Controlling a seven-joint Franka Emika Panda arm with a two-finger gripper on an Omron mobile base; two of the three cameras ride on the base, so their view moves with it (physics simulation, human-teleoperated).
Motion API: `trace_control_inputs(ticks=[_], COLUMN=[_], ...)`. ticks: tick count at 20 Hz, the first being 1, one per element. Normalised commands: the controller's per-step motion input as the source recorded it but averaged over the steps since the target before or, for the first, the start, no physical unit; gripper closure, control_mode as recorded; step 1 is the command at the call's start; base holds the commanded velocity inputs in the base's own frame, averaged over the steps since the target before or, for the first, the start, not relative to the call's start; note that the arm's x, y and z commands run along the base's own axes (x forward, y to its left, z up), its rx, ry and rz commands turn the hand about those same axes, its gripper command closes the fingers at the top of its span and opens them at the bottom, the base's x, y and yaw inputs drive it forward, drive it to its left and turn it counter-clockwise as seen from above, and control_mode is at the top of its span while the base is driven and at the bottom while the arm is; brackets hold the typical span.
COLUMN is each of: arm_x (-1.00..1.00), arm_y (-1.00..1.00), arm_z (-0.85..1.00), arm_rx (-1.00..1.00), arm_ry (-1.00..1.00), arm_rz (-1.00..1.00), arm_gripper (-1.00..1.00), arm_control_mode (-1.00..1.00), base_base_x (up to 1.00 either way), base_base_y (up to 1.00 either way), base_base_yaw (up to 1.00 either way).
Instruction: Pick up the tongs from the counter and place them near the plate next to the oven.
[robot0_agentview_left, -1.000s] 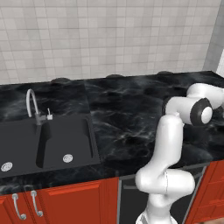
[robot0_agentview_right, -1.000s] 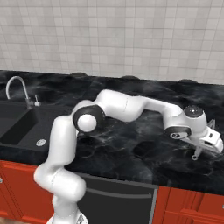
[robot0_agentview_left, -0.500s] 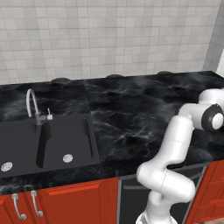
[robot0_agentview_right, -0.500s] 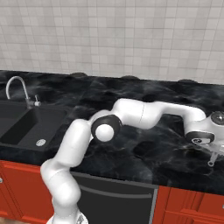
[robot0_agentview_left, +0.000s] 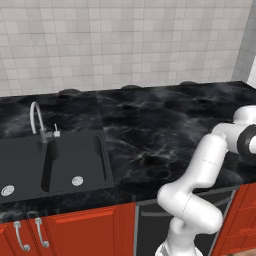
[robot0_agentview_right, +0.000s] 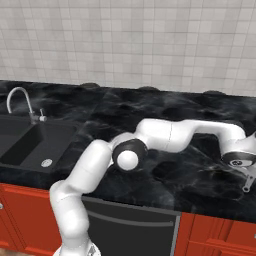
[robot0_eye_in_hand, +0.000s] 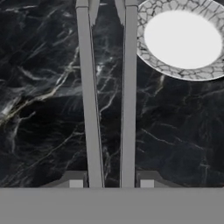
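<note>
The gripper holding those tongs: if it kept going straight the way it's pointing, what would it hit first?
Probably the black counter. In the hand view the gripper looks down along the tongs at bare marble; the plate lies off to one side. Depth is unclear.

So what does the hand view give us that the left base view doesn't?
Hand view: the tongs gripped between the tips of the hand, both thin arms running up the picture, and the plate with its patterned rim at upper right, apart from the tongs.
Left base view: the sink, the faucet, the tiled wall, the red cabinets and the arm reaching off to the right.
Both: the black marble counter.
</note>
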Motion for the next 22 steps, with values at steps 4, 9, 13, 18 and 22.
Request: trace_control_inputs(ticks=[4, 9, 13, 18, 22], arm_x=[0.0, 0.0, 0.01, 0.11, 0.21], arm_y=[0.0, 0.0, 0.0, 0.02, 0.06], arm_z=[-0.44, -0.35, -0.2, -0.17, -0.19], arm_rx=[0.0, 0.0, 0.0, 0.0, 0.0], arm_ry=[0.0, 0.0, 0.0, 0.0, 0.01], arm_rz=[0.0, 0.0, 0.0, 0.0, 0.0], arm_gripper=[1.0, 1.0, 1.0, 1.0, 1.0], arm_control_mode=[-1.0, -1.0, -1.0, -1.0, -1.0], base_base_x=[0.0, 0.0, 0.0, 0.0, 0.0], base_base_y=[0.0, 0.0, 0.0, 0.0, 0.0], base_base_yaw=[0.0, 0.0, 0.0, 0.0, 0.0])
